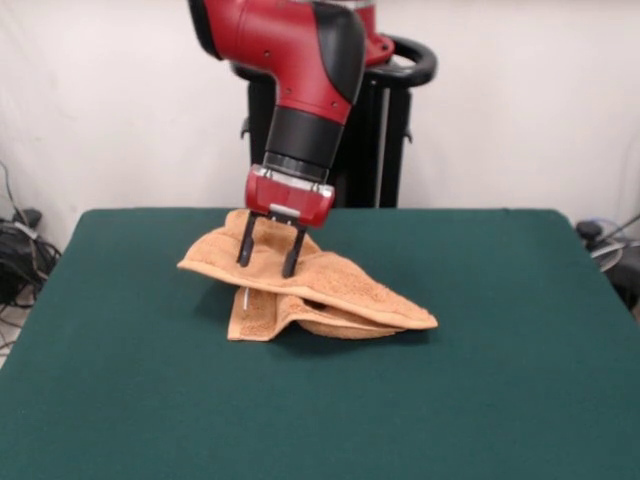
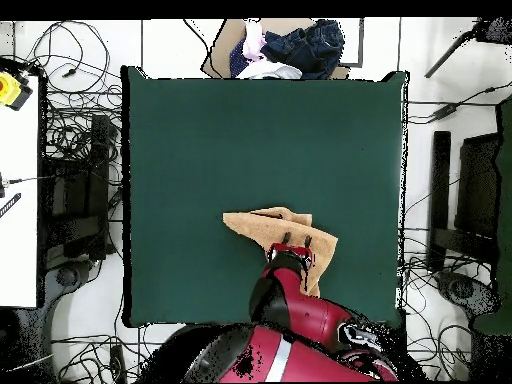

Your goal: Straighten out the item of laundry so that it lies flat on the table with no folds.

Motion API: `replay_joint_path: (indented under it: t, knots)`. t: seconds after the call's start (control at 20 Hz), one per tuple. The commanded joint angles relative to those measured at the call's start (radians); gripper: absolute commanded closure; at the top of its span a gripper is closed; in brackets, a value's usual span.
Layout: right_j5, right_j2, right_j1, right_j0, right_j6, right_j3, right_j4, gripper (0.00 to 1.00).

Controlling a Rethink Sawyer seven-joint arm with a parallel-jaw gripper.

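On the dark green surface, toward the robot's side of it, lay the orange-tan towel, bunched and folded over itself in several layers rather than flat. No brand name, label text or other writing could be read on the towel, the arm or the pedestal. From the front, the cloth formed a long wedge tapering to a point at the picture's right, with a lower flap showing a woven band hanging out beneath, and a thin white strip, seemingly the loop tag, just beside that flap. Seen from overhead, it made an uneven, pointed patch just ahead of the arm. The red and black arm reached down over the towel, and the jaws stood spread apart, both dark tips set down against the upper fold, clasping nothing.
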Motion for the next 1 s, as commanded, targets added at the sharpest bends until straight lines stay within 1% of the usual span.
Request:
replay_joint_path:
  t: [0.05, 0.45, 0.85, 0.9, 1.0]
  knots:
    - [-0.053, 0.035, 0.052, 0.016, 0.190, -0.125, 0.070, 0.00]
    - [-0.075, 0.032, 0.082, 0.023, 0.191, -0.145, 0.081, 0.00]
    - [-0.094, 0.047, 0.105, 0.011, 0.203, -0.151, 0.063, 0.00]
    - [-0.079, 0.045, 0.103, 0.011, 0.193, -0.157, 0.058, 1.00]
    - [-0.094, 0.041, 0.107, 0.011, 0.182, -0.163, 0.040, 1.00]
